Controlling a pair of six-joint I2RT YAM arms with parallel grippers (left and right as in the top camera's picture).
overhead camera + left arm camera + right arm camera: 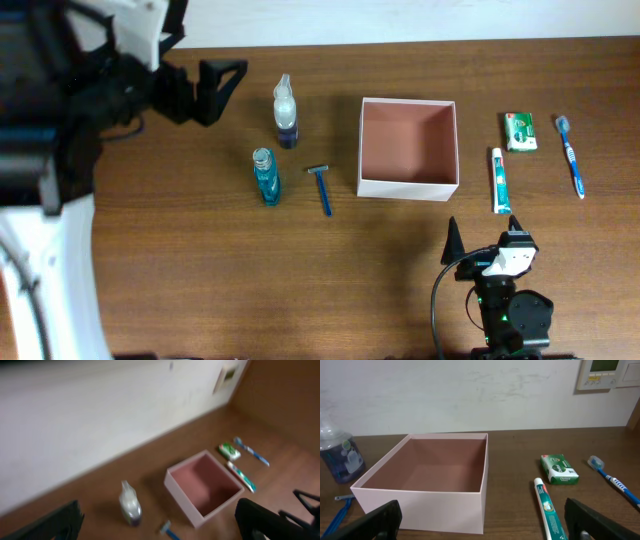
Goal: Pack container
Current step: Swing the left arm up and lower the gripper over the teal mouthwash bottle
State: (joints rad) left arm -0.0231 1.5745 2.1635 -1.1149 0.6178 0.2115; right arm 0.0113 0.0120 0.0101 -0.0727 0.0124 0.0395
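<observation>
Empty container (pixel 408 186) at centre of counter (pixel 200 270); left claw (pixel 228 92) and right claw (pixel 484 228) both gape, holding nothing; suggest right claw takes toothpaste tube (pixel 500 180) at container's 3 o'clock, pinching across its narrow width.

The wooden surface (pixel 200 260) bears the container (pixel 408 148), with spray bottle (pixel 286 112), blue bottle (pixel 265 176), razor (pixel 322 187) at its 9 o'clock, toothpaste (pixel 500 180), green packet (pixel 520 131), toothbrush (pixel 572 153) at 3
</observation>
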